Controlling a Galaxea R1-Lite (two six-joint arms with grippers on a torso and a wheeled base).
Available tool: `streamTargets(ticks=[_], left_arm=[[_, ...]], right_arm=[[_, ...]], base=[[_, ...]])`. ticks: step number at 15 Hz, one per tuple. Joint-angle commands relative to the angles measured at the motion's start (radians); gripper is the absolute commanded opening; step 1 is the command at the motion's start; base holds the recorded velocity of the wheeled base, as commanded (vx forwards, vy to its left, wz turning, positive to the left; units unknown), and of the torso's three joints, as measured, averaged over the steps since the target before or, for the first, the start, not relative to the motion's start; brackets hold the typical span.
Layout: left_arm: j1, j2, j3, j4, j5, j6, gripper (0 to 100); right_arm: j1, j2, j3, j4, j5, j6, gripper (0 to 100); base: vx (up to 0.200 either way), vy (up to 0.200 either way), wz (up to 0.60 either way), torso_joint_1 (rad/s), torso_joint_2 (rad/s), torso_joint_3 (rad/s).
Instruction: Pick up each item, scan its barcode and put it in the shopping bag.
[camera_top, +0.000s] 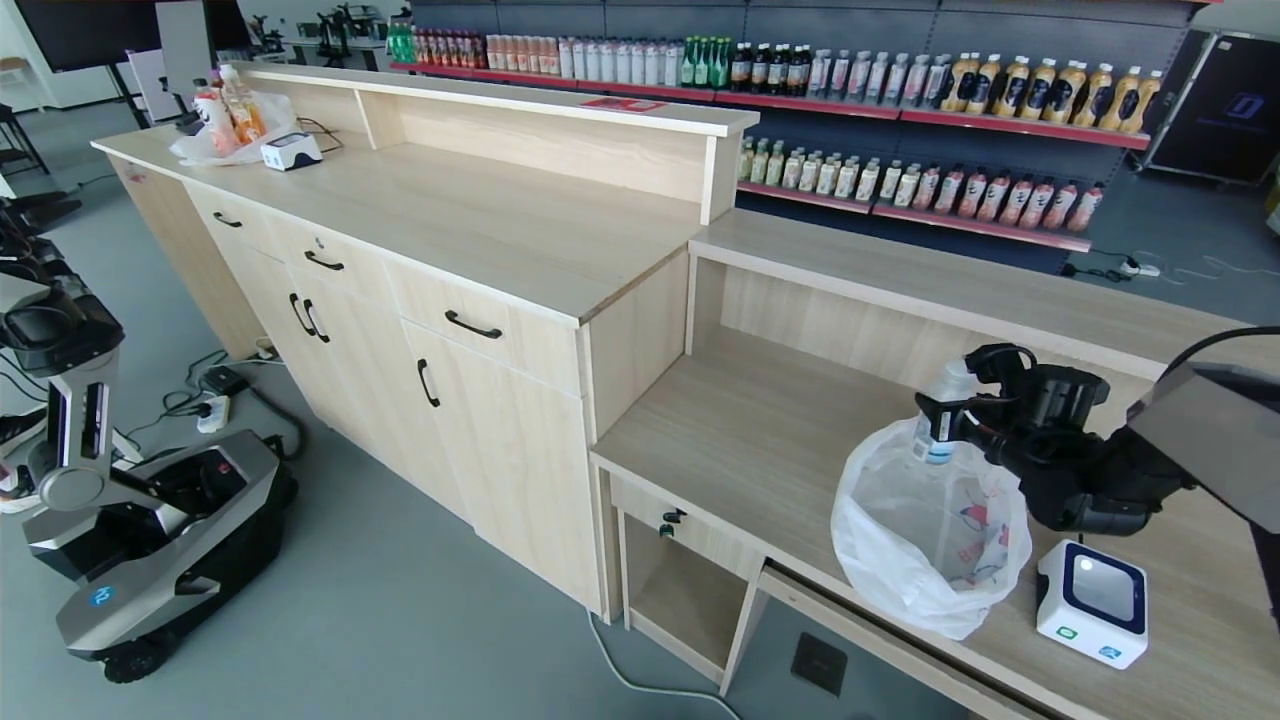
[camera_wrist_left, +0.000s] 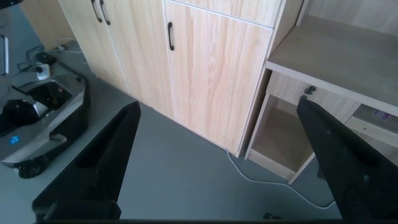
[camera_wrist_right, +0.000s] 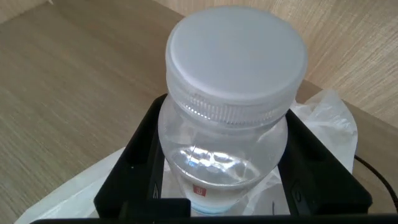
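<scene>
No readable text, bottle (camera_top: 940, 425) label blurred, shopping bag (camera_top: 900, 545) print indistinct

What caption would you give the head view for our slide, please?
Right gripper holds a bottle at the mouth of the bag, scanner beside it on the counter.

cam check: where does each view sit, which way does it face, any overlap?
Head: on the head, facing forward and down at the wooden counter; right gripper shows, shut on the bottle at the shopping bag's mouth.
Left wrist: on that wrist, facing floor and cabinet door; open left gripper frames it.
Right wrist: on that wrist, looking down on the bottle's cap between its jaws.
Shared: head and right wrist both see bottle and bag; head and left wrist, the cabinet door.
</scene>
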Motion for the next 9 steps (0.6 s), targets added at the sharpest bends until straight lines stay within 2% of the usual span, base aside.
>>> streamTargets(ticks=[1,9], left_arm=[[0.0,0.0,0.0,0.0,0.0,0.0,100],[0.0,0.0,0.0,0.0,0.0,0.0,100]], right_arm=[[-0.013,0.061,-0.028,-0.006,0.001,-0.001,0],[-0.015,0.137,-0.052,-0.075,0.012,0.006,0]], base=[[0.0,0.0,0.0,0.0,0.0,0.0],[0.0,0.0,0.0,0.0,0.0,0.0]])
